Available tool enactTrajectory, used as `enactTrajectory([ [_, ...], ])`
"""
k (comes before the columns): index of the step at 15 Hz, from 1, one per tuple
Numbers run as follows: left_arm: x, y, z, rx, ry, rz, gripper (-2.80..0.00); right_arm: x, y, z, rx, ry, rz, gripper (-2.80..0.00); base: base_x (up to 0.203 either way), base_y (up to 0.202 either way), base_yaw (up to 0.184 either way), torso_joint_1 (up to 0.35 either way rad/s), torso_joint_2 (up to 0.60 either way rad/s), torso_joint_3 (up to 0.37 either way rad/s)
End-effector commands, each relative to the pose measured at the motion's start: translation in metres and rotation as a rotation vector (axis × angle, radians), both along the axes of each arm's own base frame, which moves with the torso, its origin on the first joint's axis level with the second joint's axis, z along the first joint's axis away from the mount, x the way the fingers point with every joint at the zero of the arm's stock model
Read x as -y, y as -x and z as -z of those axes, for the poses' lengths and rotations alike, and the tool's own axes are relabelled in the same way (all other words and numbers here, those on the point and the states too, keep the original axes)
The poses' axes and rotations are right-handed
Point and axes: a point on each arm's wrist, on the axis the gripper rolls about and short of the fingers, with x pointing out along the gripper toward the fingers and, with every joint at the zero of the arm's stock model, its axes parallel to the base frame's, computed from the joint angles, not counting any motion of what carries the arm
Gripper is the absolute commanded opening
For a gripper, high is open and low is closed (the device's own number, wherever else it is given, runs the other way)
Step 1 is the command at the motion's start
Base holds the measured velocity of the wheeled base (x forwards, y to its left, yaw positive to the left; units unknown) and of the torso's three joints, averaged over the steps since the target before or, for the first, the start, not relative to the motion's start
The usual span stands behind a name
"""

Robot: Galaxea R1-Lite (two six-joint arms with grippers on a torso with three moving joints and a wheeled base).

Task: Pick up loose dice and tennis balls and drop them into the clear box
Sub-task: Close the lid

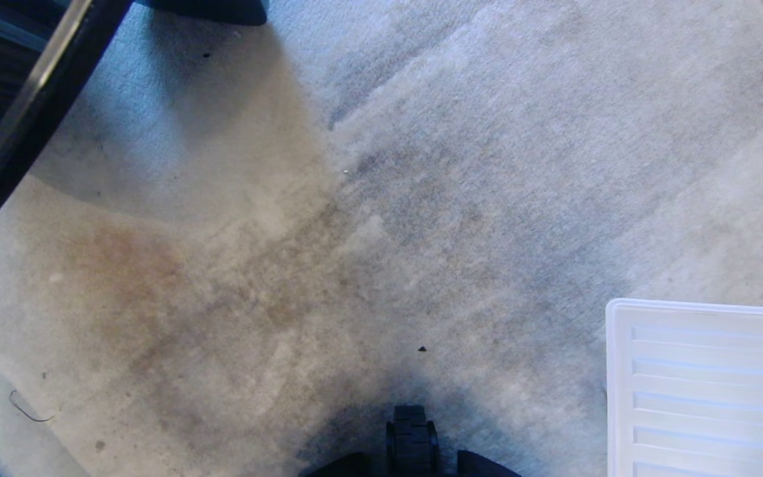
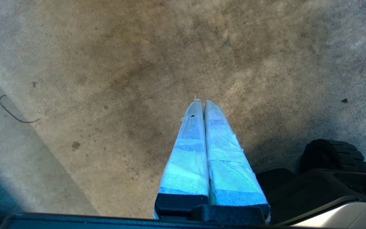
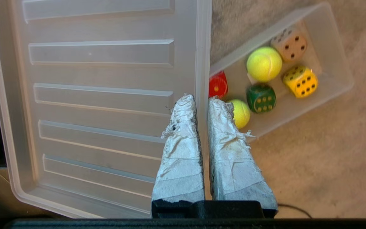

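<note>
Your right gripper (image 3: 202,101) holds the ribbed lid (image 3: 100,79) by its rim, beside the clear box (image 3: 335,63) holding red, green, yellow and beige dice (image 3: 260,98) and two fuzzy tennis balls (image 3: 264,63); left gripper (image 2: 201,103) closed, empty.

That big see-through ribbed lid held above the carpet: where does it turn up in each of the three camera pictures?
Head view: the ribbed lid fills the lower right corner, held up off the carpet.
Left wrist view: not in it; carpet and the shut left claw.
Right wrist view: it covers the left and middle of the picture, held in the shut right claw, beside the clear box.
Shared landmark: the stained carpet.
</note>
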Motion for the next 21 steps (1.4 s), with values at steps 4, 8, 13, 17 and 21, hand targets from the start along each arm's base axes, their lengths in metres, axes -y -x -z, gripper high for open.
enactTrajectory([
  [4,0.0,0.0,0.0,0.0,0.001,0.0,-2.8,-0.0003,0.0075,0.0034,0.091,0.014,-0.016,-2.8,0.0,0.0,0.0,0.0,0.0,0.0],
  [8,0.0,0.0,0.0,0.0,0.001,0.0,-2.8,-0.0003,0.0075,0.0034,0.091,0.014,-0.016,-2.8,0.0,0.0,0.0,0.0,0.0,0.0],
  [13,0.0,0.0,0.0,0.0,0.0,0.001,-2.8,-0.0002,0.0074,0.0037,0.091,0.006,-0.014,-2.8,0.0,0.0,0.0,0.0,0.0,0.0],
  [17,0.0,0.0,0.0,0.0,0.0,0.0,-2.8,-0.0002,0.0074,0.0037,0.091,0.006,-0.014,-2.8,0.0,0.0,0.0,0.0,0.0,0.0],
  [21,0.0,0.0,0.0001,-0.001,0.0,0.0,-2.8,-0.0002,0.0074,0.0037,0.091,0.006,-0.014,-2.8,0.0,0.0,0.0,0.0,0.0,0.0],
])
